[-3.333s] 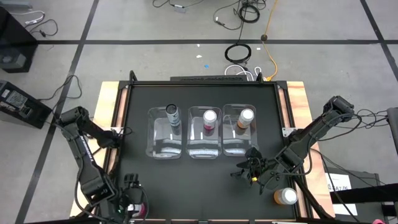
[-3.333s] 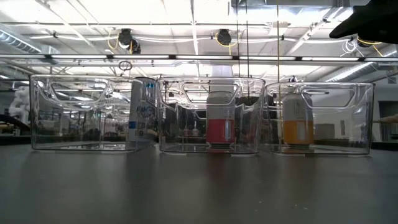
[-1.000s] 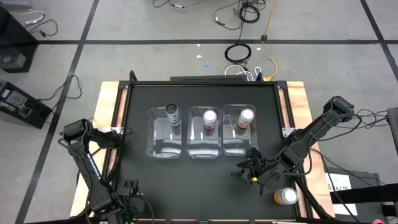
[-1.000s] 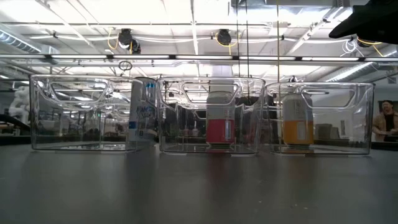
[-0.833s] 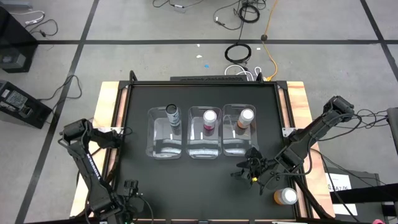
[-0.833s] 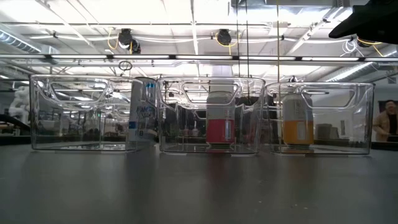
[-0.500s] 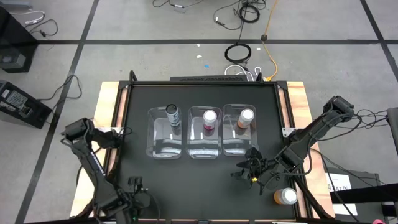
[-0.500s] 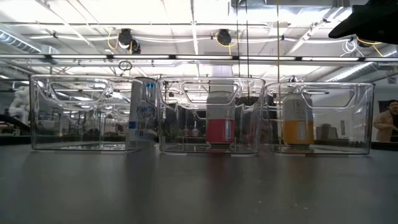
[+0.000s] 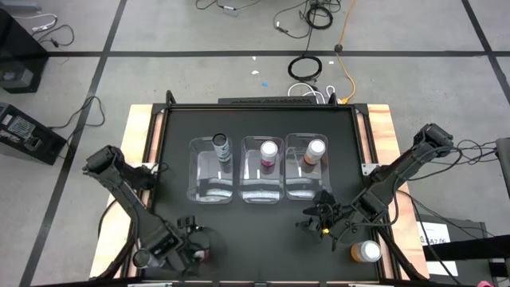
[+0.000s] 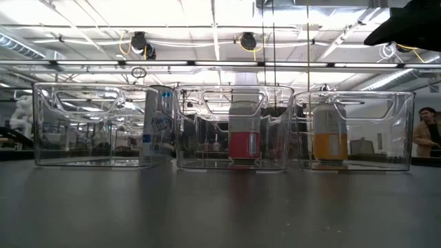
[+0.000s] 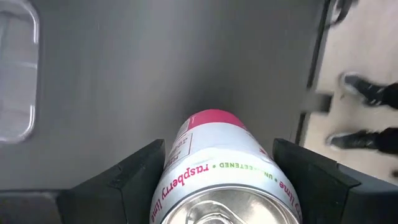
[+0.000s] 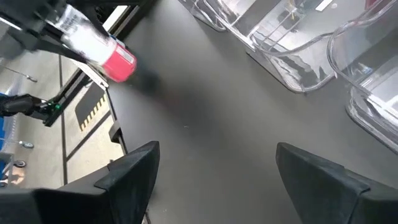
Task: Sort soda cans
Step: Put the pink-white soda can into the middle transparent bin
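Left end effector [image 9: 194,248], lower left of the high view, grips a pink can [image 11: 214,171] lifted off the desk [image 9: 263,239] for carrying to the bins [image 9: 262,170]. Only the left wrist view shows the label clearly. Right end effector [image 9: 317,219] waits with fingers spread, empty — an orange can [image 9: 366,252] beside it.

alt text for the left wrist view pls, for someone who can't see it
A pink raspberry-lime soda can sits between the two dark fingers of the left end effector, silver top toward the camera, above the black table. A clear bin shows at one edge, and a person's dark shoes on the pale floor beyond the table's edge.
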You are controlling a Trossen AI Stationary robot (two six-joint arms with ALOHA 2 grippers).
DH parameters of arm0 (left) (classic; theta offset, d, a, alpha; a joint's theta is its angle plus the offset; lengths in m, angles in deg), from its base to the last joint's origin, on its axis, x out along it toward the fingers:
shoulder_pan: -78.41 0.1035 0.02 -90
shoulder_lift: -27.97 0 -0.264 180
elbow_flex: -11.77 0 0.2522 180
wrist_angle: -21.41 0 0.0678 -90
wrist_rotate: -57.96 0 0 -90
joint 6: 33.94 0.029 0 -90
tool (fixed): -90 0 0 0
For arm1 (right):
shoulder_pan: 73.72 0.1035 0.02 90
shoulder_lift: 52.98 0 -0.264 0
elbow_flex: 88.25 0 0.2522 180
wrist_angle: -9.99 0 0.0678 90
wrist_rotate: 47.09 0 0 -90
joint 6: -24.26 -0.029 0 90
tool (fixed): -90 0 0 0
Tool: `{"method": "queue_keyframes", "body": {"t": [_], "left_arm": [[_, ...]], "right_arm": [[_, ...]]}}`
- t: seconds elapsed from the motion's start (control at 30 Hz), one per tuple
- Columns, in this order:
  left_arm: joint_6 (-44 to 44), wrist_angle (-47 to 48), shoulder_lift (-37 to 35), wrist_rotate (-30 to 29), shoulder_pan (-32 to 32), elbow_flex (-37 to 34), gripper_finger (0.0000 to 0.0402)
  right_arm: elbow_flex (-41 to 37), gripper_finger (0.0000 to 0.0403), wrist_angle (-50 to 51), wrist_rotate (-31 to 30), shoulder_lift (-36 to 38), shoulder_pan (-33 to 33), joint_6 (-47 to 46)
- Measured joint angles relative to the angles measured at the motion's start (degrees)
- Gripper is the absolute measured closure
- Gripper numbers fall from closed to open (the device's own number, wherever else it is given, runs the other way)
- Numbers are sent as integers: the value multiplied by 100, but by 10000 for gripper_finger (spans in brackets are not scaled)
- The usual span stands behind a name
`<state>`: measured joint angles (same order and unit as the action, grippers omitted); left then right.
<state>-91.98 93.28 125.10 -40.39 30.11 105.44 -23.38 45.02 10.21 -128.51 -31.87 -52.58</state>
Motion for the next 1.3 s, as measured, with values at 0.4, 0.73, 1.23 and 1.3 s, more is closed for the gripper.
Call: {"method": "queue_keyframes", "body": {"t": [0.4, 0.73, 1.23, 1.3], "left_arm": [[786, -7, -58, 233, 1244, 1149, 115], [1941, 169, -56, 192, 2660, 1844, 115], [4402, -123, 114, 858, 5218, 2128, 115], [4708, -254, 219, 1102, 5430, 2128, 115]], "right_arm": [[0, 90, -128, 89, -770, 445, -373], [0, 90, -1013, 434, -1483, 725, -495], [1, 90, -1367, 67, -1723, 808, -654], [0, 90, -1359, -37, -1719, 803, -690]]}}
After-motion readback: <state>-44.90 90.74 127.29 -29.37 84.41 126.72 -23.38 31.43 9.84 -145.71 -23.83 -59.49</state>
